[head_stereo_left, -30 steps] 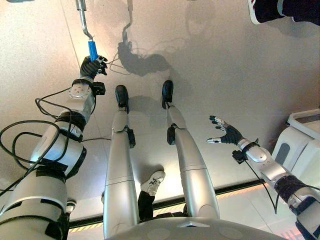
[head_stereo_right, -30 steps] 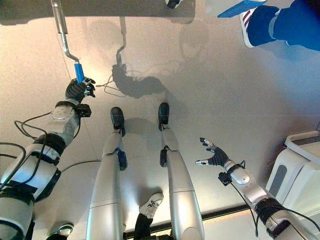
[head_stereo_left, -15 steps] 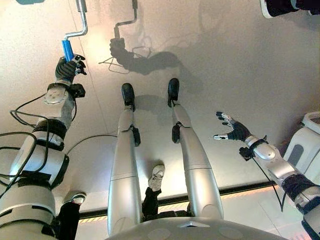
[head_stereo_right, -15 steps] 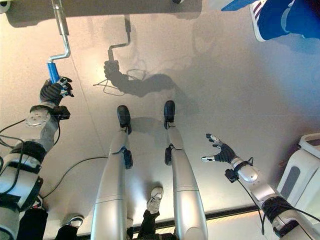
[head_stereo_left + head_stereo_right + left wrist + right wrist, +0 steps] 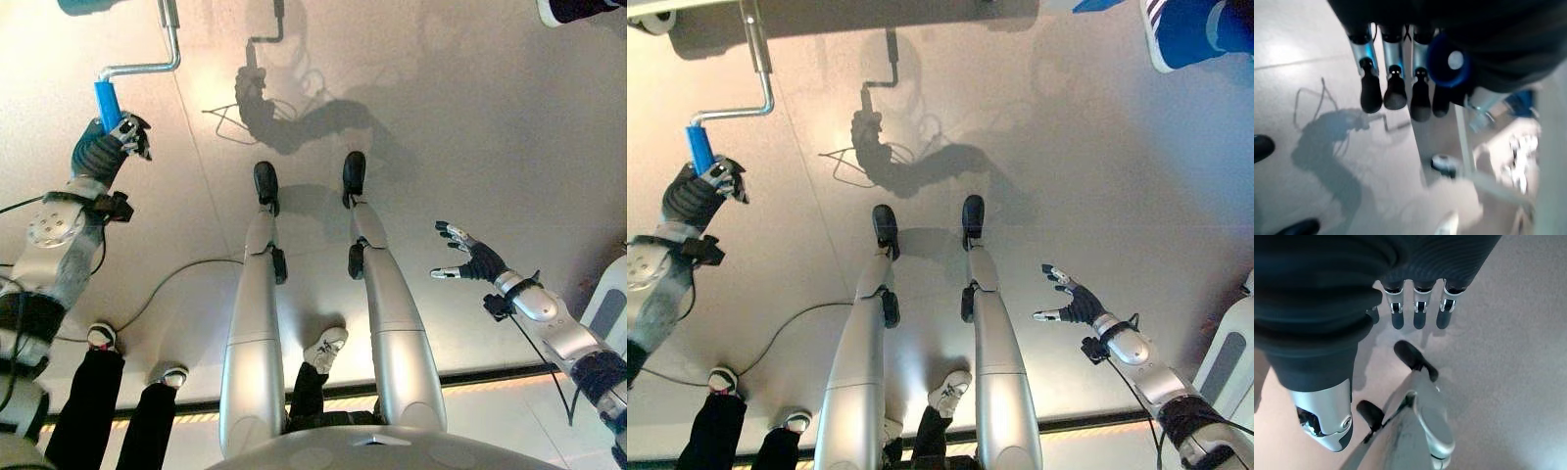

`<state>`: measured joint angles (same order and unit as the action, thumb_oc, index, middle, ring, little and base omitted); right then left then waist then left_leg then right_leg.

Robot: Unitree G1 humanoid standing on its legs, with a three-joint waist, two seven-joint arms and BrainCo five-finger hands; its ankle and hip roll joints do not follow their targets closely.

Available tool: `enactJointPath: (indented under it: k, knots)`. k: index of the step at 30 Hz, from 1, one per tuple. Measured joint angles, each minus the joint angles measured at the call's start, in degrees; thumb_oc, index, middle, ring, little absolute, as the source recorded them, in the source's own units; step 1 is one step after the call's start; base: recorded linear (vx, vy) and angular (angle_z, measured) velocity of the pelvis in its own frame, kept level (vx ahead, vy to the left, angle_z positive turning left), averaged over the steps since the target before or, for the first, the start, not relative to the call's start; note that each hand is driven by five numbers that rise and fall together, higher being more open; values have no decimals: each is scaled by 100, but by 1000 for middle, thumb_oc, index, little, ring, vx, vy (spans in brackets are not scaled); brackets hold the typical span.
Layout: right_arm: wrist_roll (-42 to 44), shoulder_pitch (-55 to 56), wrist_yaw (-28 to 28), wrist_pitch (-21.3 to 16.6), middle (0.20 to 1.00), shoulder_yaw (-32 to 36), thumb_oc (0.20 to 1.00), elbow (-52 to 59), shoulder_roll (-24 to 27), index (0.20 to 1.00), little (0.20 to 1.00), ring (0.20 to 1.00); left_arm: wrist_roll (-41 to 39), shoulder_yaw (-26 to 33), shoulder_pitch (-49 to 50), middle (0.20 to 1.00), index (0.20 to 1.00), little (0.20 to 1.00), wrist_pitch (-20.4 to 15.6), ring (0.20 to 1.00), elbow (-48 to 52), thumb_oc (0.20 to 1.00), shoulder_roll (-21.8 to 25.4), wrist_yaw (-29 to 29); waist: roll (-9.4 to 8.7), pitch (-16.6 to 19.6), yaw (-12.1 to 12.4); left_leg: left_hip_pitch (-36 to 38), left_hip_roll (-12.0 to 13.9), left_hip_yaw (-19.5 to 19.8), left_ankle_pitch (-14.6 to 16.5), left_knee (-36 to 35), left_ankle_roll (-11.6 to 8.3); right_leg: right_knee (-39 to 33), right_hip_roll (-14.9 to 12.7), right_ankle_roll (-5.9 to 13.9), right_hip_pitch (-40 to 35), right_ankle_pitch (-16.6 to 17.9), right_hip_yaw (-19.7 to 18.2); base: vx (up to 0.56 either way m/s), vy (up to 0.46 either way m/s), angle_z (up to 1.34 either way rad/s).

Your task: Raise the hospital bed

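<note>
The left hand (image 5: 101, 147) was curled round the blue grip (image 5: 105, 101) of the bed's crank handle (image 5: 737, 113), fingers wrapped about its lower end. From the grip a silver rod ran sideways toward the robot's right, bent upward at a corner and rose to the underside of the hospital bed (image 5: 696, 8), whose pale edge lay along the top left of the head views. In the left wrist view the dark fingertips (image 5: 1396, 93) hung in a row with the blue grip's round end (image 5: 1447, 62) tucked just beside them against the dark cover; a small white dot sat on that end, and no writing could be made out on it.

The right hand (image 5: 472, 262) hung out in the air to the robot's right, well apart from the crank, fingers straight and spread with the thumb held out, holding nothing. Its wrist view showed the fingers (image 5: 1419, 316) straight above the pale floor (image 5: 441, 127).

A person's dark trouser legs and white shoes (image 5: 98, 336) stood at the lower left, just behind the left arm. Another white shoe (image 5: 325, 349) showed between the robot's legs. At the far right corner a dark blue leg with a striped white shoe (image 5: 1171, 34) stood on the floor. A white piece of equipment (image 5: 1236, 357) stood at the right edge. No label or print was legible anywhere
</note>
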<state>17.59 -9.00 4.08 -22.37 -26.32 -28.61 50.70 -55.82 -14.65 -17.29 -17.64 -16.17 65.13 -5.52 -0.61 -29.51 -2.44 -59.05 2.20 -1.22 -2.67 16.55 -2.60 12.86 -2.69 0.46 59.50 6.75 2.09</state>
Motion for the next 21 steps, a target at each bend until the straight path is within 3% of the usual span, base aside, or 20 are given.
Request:
enactJointPath:
  k: [14, 21]
  knots:
    - [-13, 101, -87, -8, 1000, 119, 1000, 116, -4, 1000, 1000, 1000, -392, 728, 1136, 200, 200, 200, 344, 200, 1187, 200, 497, -29, 67, -22, 7, 32, 92, 40, 54, -7, -81, 81, 89, -92, 3, -118, 22, 1, 0, 0]
    - [-78, 135, -97, -11, 1000, 102, 1000, 55, -10, 1000, 1000, 1000, -640, 755, 1384, 200, 200, 200, 354, 200, 1568, 200, 661, -31, 70, -24, 36, 40, 116, 66, 67, -6, -99, 127, 109, -124, 4, -188, 43, 0, 0, 1]
